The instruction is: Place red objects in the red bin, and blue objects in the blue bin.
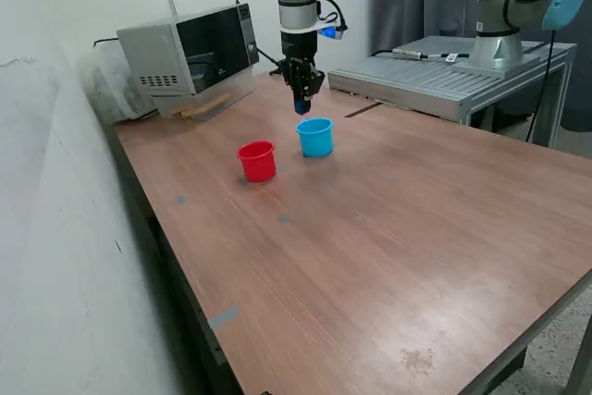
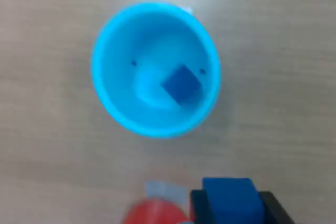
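Even, bright indoor light – soft shadows; exterior view sharp, wrist view soft – near blue cube (image 2: 229, 202) blurred.

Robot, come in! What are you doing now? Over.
Gripper shut on a blue cube, above the blue cup. One blue cube in the cup. Red cup alongside, nothing blocking.

Blue cube (image 2: 181, 83) inside cyan cup (image 2: 113, 95)

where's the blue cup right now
The blue cup stands on the table, just to the exterior view's right of the red cup, below the gripper and a little off to its side.
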`<action>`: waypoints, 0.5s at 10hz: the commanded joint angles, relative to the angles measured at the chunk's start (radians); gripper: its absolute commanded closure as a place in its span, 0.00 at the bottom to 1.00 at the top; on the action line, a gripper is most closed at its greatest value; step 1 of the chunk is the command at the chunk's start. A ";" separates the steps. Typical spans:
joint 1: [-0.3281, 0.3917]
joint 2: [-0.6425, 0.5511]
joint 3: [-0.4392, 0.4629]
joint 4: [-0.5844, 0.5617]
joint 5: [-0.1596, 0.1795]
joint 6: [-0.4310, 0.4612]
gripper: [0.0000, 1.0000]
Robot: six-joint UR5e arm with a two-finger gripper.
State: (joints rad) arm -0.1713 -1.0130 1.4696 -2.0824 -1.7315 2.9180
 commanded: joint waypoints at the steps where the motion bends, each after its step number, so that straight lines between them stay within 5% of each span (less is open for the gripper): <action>1: -0.068 -0.033 0.112 -0.005 -0.008 -0.030 1.00; 5: -0.089 -0.041 0.190 -0.042 -0.008 -0.048 1.00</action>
State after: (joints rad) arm -0.2445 -1.0485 1.6158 -2.1019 -1.7391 2.8844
